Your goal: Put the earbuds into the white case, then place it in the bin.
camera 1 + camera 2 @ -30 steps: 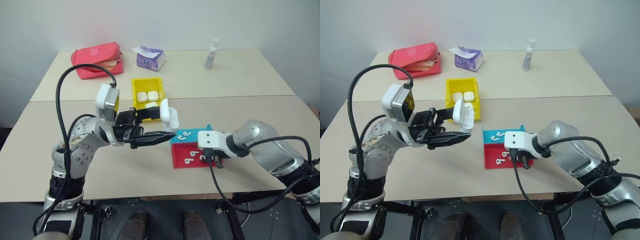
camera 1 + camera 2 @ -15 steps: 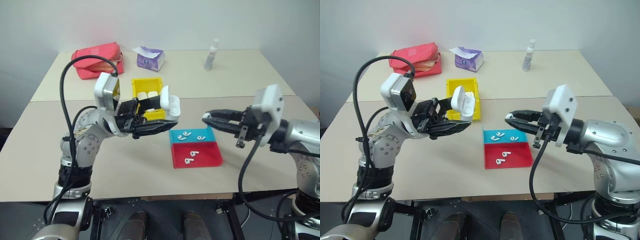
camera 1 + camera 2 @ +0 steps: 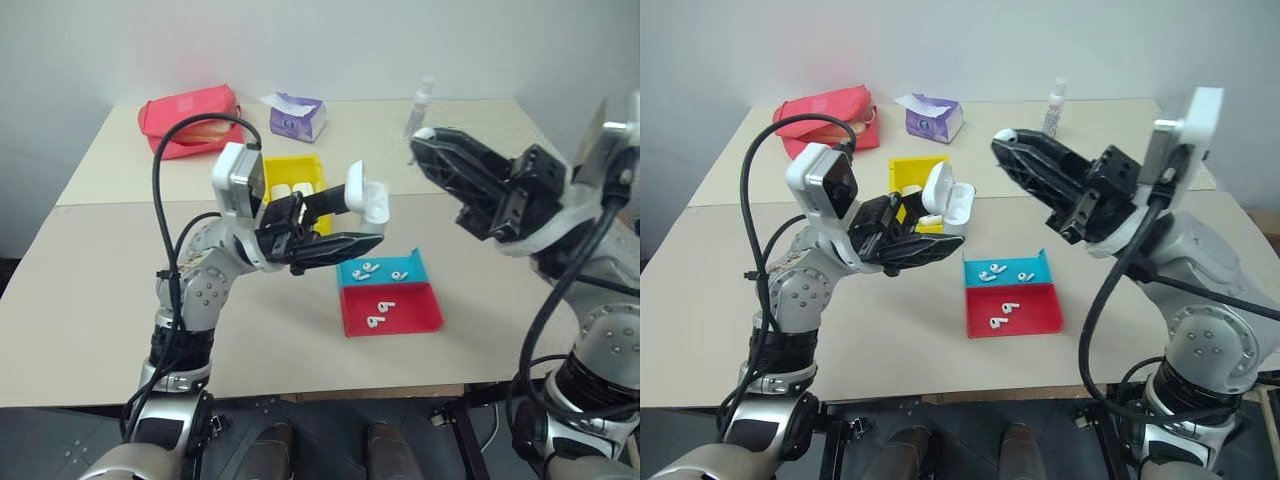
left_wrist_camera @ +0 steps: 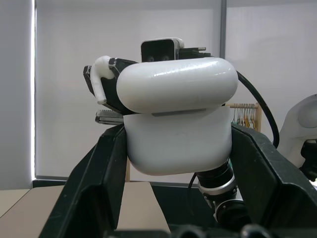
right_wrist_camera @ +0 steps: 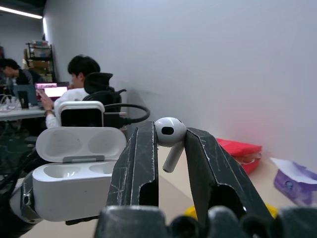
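Tray (image 3: 400, 318): red-and-teal, nearest on the table; five earbuds (image 3: 380, 322) lie loose in it, below and between the two raised arms.
Left gripper (image 3: 368, 238): clenched on the case (image 3: 364, 204), held up above the table, lid flipped open.
Case opening: in the right wrist view the two wells (image 5: 67, 171) face up and toward the right gripper; both look empty.
Right gripper (image 5: 167, 148): grasping one earbud (image 5: 168, 135) between its fingertips, head up, stem hanging down between the fingers.
Key relation: in the eye views the earbud (image 3: 424, 134) sits apart from the case, across the gap between the arms and higher; judged, the right arm must bring it across and down, stem first, into a well.
Bin (image 3: 285, 170): yellow, behind the left gripper on the table; white cases lie in it.
Hidden: the left arm covers the front of the bin; its case count cannot be told.
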Robot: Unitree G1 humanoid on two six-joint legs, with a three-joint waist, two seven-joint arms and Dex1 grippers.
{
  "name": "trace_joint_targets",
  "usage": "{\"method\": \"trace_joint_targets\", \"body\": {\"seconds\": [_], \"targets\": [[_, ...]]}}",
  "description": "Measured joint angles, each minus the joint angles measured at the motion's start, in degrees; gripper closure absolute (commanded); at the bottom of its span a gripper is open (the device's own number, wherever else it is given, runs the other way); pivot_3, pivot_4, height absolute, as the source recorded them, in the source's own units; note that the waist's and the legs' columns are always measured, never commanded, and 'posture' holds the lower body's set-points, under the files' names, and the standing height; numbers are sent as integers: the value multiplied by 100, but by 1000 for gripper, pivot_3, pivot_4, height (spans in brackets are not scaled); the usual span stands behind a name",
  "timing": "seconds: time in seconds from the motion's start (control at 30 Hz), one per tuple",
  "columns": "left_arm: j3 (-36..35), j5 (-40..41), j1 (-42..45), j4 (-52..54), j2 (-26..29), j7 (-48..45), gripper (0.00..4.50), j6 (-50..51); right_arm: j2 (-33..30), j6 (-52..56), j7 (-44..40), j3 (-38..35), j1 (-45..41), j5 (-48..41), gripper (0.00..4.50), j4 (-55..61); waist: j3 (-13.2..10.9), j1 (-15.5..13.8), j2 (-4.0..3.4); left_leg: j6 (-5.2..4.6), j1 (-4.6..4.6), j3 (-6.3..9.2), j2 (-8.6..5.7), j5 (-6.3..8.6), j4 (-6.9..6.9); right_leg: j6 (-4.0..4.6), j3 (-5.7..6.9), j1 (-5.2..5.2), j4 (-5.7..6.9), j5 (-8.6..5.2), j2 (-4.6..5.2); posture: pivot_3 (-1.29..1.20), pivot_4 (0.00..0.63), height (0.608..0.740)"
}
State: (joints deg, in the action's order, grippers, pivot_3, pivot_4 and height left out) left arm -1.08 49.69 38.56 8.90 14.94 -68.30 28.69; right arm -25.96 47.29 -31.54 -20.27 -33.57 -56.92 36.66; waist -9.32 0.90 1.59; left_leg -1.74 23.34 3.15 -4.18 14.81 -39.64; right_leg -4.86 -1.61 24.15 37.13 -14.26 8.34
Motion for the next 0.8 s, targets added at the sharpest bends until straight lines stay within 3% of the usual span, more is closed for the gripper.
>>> {"method": "trace_joint_targets", "body": {"seconds": [0.37, 0.8], "targets": [[55, -18, 11, -104, -51, -5, 1705, -12, -218, -119, 193, 343, 0, -746, 3873, -6, 0, -2, 0, -3, 1, 0, 0, 2, 0, 0, 2, 0, 0, 0, 0, 0, 150, 740], [97, -201, 7, -117, 22, -2, 1705, -25, -715, -517, -107, 670, 265, -435, 3873, -77, 0, -6, 0, -4, 1, 0, 0, 2, -1, 0, 2, -1, -1, 0, -1, 0, 150, 740]]}}
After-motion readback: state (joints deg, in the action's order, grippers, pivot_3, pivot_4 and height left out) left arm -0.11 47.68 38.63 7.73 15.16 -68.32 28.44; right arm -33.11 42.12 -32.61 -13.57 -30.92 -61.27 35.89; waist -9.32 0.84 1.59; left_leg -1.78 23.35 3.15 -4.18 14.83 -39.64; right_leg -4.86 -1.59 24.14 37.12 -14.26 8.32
